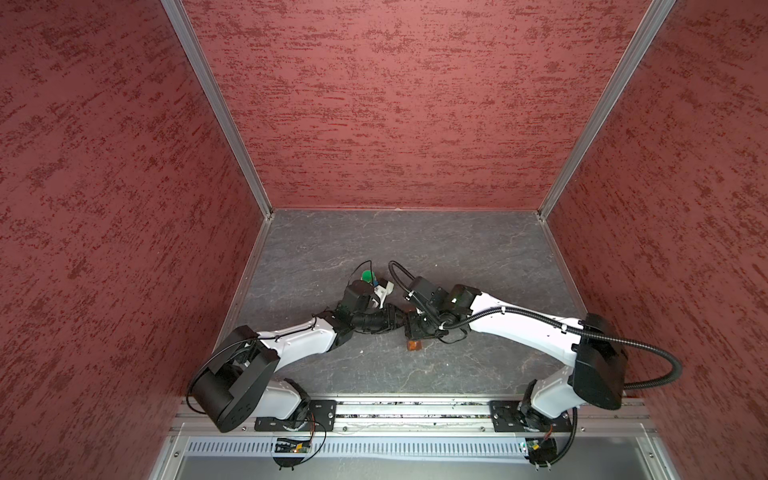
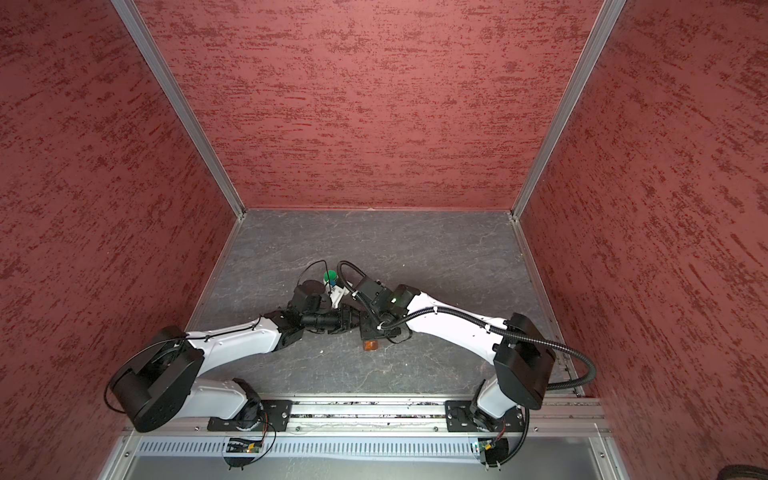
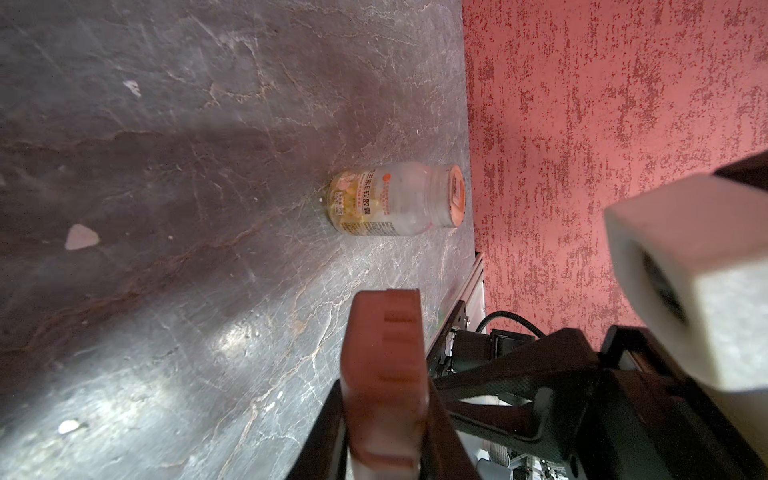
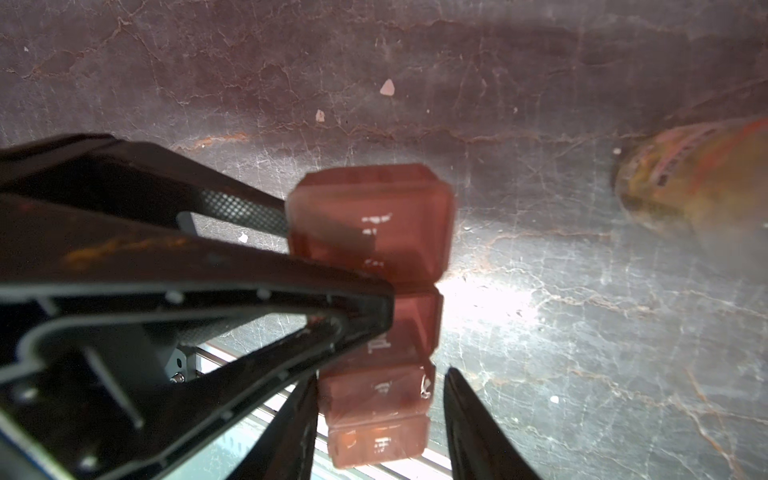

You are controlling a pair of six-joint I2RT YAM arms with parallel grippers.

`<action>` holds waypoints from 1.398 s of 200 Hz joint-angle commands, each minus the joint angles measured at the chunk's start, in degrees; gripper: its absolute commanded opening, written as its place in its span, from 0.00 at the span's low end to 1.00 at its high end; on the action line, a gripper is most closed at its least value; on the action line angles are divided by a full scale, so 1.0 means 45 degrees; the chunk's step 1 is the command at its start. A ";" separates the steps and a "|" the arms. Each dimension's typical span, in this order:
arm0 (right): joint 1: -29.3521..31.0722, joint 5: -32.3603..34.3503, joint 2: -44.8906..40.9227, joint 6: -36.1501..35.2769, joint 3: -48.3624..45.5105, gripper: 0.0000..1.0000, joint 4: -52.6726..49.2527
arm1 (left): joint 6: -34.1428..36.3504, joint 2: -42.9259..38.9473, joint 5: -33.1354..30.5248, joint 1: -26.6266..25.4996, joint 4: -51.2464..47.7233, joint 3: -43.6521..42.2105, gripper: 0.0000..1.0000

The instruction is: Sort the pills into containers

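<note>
**A:** Which way are the containers lying from the claws?

**B:** The left claw [image 3: 386, 415] is pinching the containers [image 4: 370, 216], that brown strip of cells. Its fingers are pressing together across the strip's width roughly midway along. It seems to be holding the strip just above the middle of the worktop [image 1: 415, 241].

**A:** And the long axis?

**B:** It is running straight out from the right claw [image 4: 380, 374]. The nearest cell is sitting between that claw's fingers, which are standing spread along the strip's two long edges and gripping nothing I can make out.

**A:** So the right arm is nearer the work?

**B:** I am judging so. The left is steadying the strip, and the right is lining up on the end cell, probably its lid. The lids are looking shut, though blur is hiding detail.

**A:** And the pills?

**B:** The pills [image 3: 351, 203] are sitting inside the clear bottle [image 3: 395, 199], which is standing capped on the worktop near the strip, not touching it.
</note>
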 commanded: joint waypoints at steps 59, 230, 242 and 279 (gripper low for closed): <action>-0.0050 -0.0346 0.0033 -0.0299 0.0119 0.49 0.0150 | 0.0160 -0.0127 0.0228 0.0360 0.0289 -0.0472 0.00; -0.0305 -0.1188 0.0376 -0.0389 -0.0391 0.36 0.1728 | -0.0488 0.0456 0.1087 0.0649 0.2074 -0.0999 0.00; -0.0304 -0.1255 0.0353 -0.0400 -0.0447 0.31 0.1748 | -0.0477 0.0537 0.1132 0.0668 0.2155 -0.1020 0.00; -0.0358 -0.1428 0.0057 -0.0398 -0.0591 0.28 0.1789 | -0.0579 0.1037 0.1558 0.1067 0.3327 -0.1333 0.00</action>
